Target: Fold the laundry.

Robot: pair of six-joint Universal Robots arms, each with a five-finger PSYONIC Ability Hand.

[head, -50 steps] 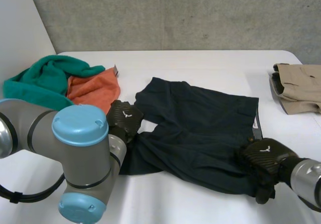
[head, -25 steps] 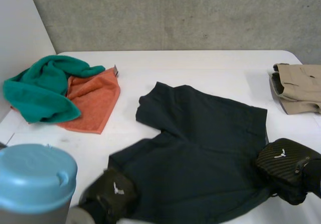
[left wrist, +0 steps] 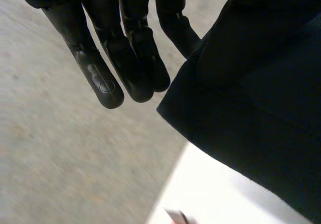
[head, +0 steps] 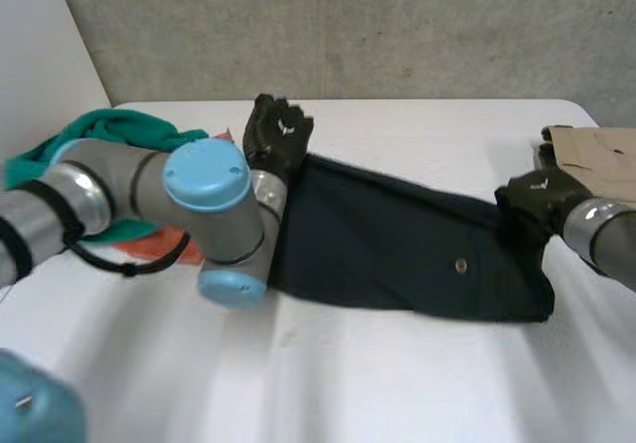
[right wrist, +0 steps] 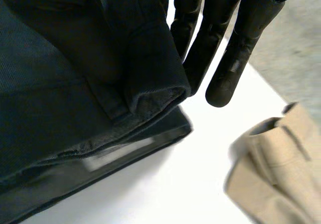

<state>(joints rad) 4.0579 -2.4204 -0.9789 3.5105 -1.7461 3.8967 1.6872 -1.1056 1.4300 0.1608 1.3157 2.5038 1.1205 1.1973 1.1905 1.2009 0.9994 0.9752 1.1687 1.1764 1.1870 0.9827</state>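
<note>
Navy shorts (head: 397, 254), doubled over; left hand (head: 276, 133) at far corner, fingers curled, likely holding the cloth; right hand (head: 532, 200) at opposite end, grip cannot be told.

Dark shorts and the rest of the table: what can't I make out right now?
Orange towel: mostly hidden behind the left arm, head view.
Beige garment: cut off by the picture edge, head view.
Left hand, right hand: whether either grips the dark shorts; cloth covers the contact in both wrist views.
</note>
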